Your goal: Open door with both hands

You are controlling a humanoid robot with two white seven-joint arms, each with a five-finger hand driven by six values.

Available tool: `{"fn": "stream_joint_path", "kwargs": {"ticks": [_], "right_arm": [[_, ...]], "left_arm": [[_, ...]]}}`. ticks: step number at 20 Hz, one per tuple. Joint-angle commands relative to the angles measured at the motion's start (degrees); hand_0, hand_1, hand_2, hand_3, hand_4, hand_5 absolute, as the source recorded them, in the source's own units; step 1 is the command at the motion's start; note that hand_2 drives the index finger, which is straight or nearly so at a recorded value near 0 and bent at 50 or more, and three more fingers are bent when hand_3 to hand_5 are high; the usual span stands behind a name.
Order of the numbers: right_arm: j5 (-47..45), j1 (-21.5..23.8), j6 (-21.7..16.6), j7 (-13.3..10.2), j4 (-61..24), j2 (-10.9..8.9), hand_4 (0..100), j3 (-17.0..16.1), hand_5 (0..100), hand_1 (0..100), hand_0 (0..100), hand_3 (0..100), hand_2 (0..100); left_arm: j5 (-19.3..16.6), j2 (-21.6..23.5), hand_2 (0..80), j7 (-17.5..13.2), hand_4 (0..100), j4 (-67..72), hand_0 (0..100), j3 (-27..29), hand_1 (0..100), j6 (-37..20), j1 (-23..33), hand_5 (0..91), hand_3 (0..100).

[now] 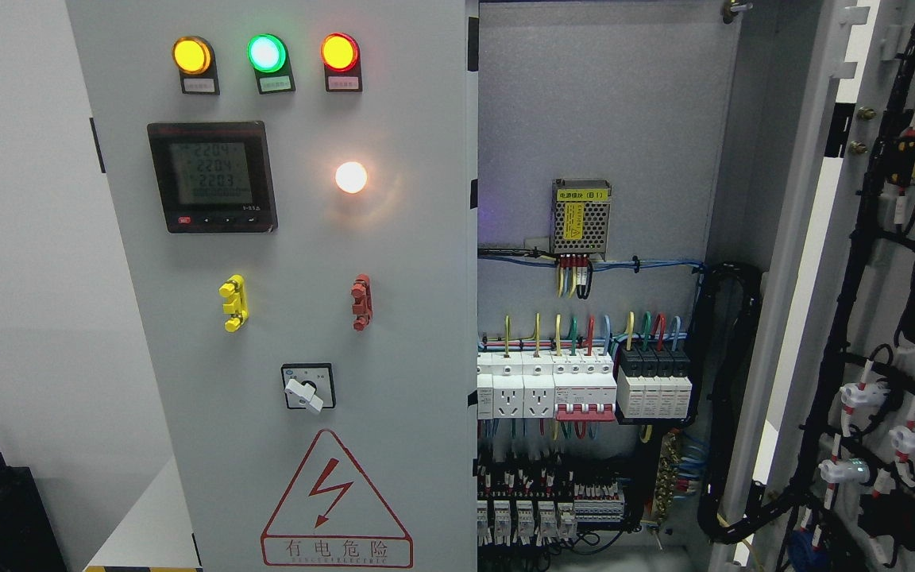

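The electrical cabinet has two doors, and they stand in different states. The left door [283, 318] is closed and faces the camera flat, so its four indicator lamps [265, 54], the digital meter [212, 176], the rotary switch [308, 387] and the red warning triangle [336, 500] can all be read from the front. The right door [886, 318] is already swung wide open to the right; its inner side shows, with black wiring bundles fixed on it. Because of this, the inside of the cabinet is open to view: a small power supply [581, 216] on the back plate and a row of breakers [584, 385] below it, with coloured wires going in from above. Neither robot hand is visible in the picture, so I cannot tell whether they are released or clenched. I judge that the right side is finished and only the left door may remain.
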Motion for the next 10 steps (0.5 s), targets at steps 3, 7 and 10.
{"fn": "stream_joint_path", "kwargs": {"ticks": [3, 7, 10], "right_arm": [[-0.9, -3.3, -3.4, 0.0, -10.6, -5.56, 0, 11.1, 0, 0, 11, 0, 0], [-0.9, -6.6, -4.3, 0.1, -12.6, -6.26, 0, 12.9, 0, 0, 11, 0, 0], [-0.9, -9.4, -4.4, 0.0, -14.4, -7.76, 0, 15.3, 0, 0, 11, 0, 0]], "left_arm": [[0.1, -0.4, 0.0, 0.0, 3, -1.4, 0, -0.7, 0, 0.0, 0.0, 0.0, 0], [0.0, -0.4, 0.0, 0.0, 3, -1.4, 0, -0.7, 0, 0.0, 0.0, 0.0, 0], [0.0, -0.4, 0.0, 0.0, 3, -1.4, 0, -0.7, 0, 0.0, 0.0, 0.0, 0]]}}
